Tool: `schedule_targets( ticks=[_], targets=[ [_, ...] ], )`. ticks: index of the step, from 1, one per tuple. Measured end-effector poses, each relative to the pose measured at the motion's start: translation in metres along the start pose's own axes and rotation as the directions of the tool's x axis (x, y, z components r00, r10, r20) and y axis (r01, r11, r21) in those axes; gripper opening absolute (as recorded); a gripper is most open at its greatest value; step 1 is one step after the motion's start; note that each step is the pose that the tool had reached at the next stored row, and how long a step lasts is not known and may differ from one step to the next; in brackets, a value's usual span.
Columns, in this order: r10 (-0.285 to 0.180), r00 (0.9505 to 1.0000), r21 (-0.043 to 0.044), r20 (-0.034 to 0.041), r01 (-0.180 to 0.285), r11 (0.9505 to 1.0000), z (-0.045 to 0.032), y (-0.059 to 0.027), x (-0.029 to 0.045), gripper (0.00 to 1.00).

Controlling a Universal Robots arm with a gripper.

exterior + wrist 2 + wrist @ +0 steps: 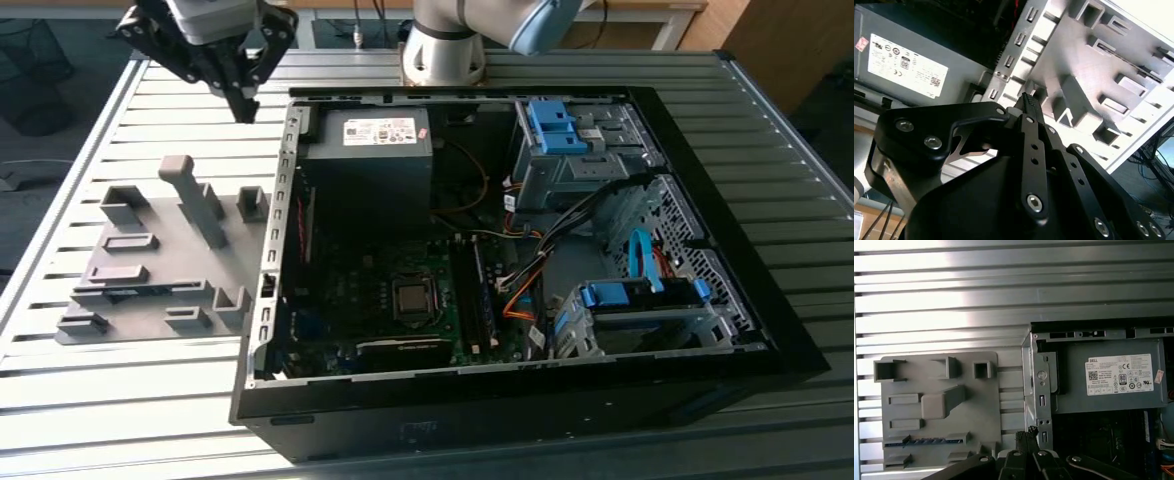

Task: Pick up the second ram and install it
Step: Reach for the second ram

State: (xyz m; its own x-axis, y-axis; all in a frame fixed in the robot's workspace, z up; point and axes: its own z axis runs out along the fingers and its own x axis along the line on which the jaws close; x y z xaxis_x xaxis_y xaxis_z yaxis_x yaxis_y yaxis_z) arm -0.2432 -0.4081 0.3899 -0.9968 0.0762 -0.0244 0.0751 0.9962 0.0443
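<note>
A slatted metal table [134, 400] carries a grey fixture plate [174, 265] beside an open computer case [467, 420].

Exterior overview; both wrist views over fixture [979, 405]

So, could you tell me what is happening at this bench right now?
The robot arm's black hand hangs shut and empty above the slatted metal table, beside a corner of the open black computer case. The long, flat blue-green ram stick lies in a slot of the grey plastic fixture plate and has not yet been picked up.
</note>
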Motion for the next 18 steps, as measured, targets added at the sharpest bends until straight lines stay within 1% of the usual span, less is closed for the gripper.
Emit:
schedule_targets(
  ticks=[5,9,10,14,16,18],
  targets=[
    [0.0,1.0,0.0,0.0,0.0,1.0,-0.0001,-0.0069,0.0158,0.11],
    [0.0,1.0,-0.0001,0.0001,0.0,1.0,-0.0002,-0.0097,0.0267,0.11],
    [0.0,1.0,-0.0001,0.0001,0.0,1.0,-0.0002,-0.0099,0.0279,0.11],
    [0.0,1.0,0.0,0.0,0.0,1.0,-0.0003,-0.0101,0.0286,0.11],
    [0.0,1.0,0.0,0.0001,0.0,1.0,-0.0003,-0.0108,0.0321,0.11],
    [0.0,1.0,0.0,0.0,0.0,1.0,-0.0005,-0.0115,0.0374,0.11]
  ],
)
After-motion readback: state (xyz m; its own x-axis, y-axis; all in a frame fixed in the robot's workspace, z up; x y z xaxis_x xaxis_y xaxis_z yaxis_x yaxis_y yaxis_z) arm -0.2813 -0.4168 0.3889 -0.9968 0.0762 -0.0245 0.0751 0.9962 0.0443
